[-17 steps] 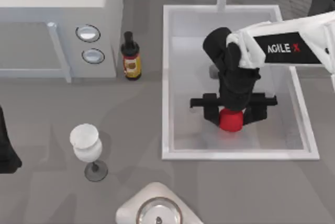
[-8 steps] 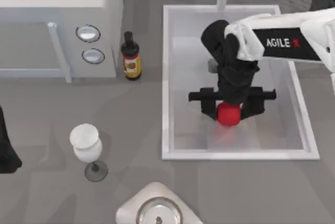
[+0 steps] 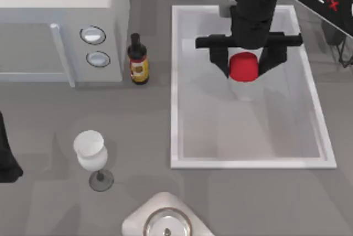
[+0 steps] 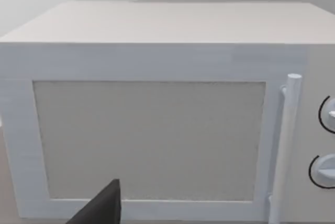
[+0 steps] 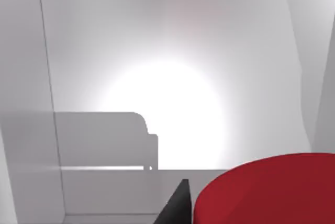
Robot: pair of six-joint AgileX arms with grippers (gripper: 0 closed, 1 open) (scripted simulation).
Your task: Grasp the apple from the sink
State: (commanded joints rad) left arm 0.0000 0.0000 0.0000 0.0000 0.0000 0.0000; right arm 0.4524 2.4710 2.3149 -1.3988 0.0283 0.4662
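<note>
Apple [image 3: 244, 66] sits clamped btwn the right gripper [image 3: 245, 66] fingers [image 3: 220, 59], one dark finger on each side of it, left & right, both touching the red skin. Fruit is held up over the far part of the sink [image 3: 175, 87], w/ a soft shadow on the basin floor just nearer than it. In the right wrist view the apple [image 5: 267, 190] shows as a red curve beside a dark fingertip [image 5: 175, 205], white sink wall [image 5: 104, 187] beyond. Right arm reaches in from the far right corner, black wrist straight above the fruit.

Left arm parked at the left edge of the bench [image 3: 44, 114], near side; can't tell its finger state. Its wrist cam faces the white microwave [image 4: 157, 130].

Elsewhere on the bench: dark bottle [image 3: 138, 59] btwn microwave & sink, wine glass [image 3: 91, 156] near-left of the sink.
</note>
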